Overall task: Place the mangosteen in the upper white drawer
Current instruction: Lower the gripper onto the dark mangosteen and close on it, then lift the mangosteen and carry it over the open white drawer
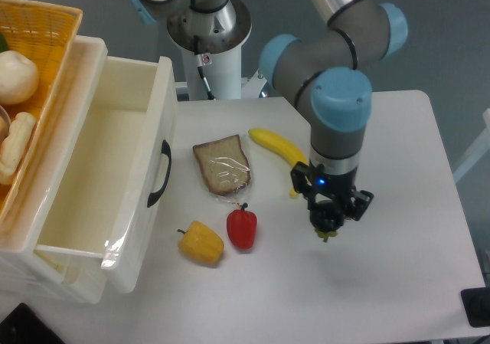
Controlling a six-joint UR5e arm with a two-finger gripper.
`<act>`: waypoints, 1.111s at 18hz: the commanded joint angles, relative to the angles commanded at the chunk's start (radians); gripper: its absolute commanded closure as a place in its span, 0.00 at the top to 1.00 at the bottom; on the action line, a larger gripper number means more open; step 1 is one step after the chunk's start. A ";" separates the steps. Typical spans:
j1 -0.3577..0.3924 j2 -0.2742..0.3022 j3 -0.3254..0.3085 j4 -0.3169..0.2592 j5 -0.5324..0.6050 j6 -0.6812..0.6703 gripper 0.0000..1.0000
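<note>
My gripper point(328, 223) hangs over the right middle of the white table, pointing down. It is shut on the mangosteen point(328, 229), a small dark round fruit mostly hidden between the fingers, with a bit of green calyx showing below. The fruit is held above the table, and a faint shadow lies beneath it. The upper white drawer point(164, 99) is pulled open at the left, well apart from the gripper. Its black curved handle point(161, 174) faces the table, and its inside looks empty.
A banana point(277, 149), a wrapped bread slice point(223, 165), a red pepper point(242, 227) and a yellow pepper point(201, 243) lie between gripper and drawer. An orange wicker basket point(53, 22) holding food sits above the drawer unit at the far left.
</note>
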 joint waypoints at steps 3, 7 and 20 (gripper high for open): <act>-0.052 0.055 -0.005 -0.046 -0.015 -0.037 0.00; -0.095 0.147 -0.015 -0.051 -0.124 -0.112 0.00; -0.210 0.322 -0.137 -0.054 -0.290 -0.175 0.00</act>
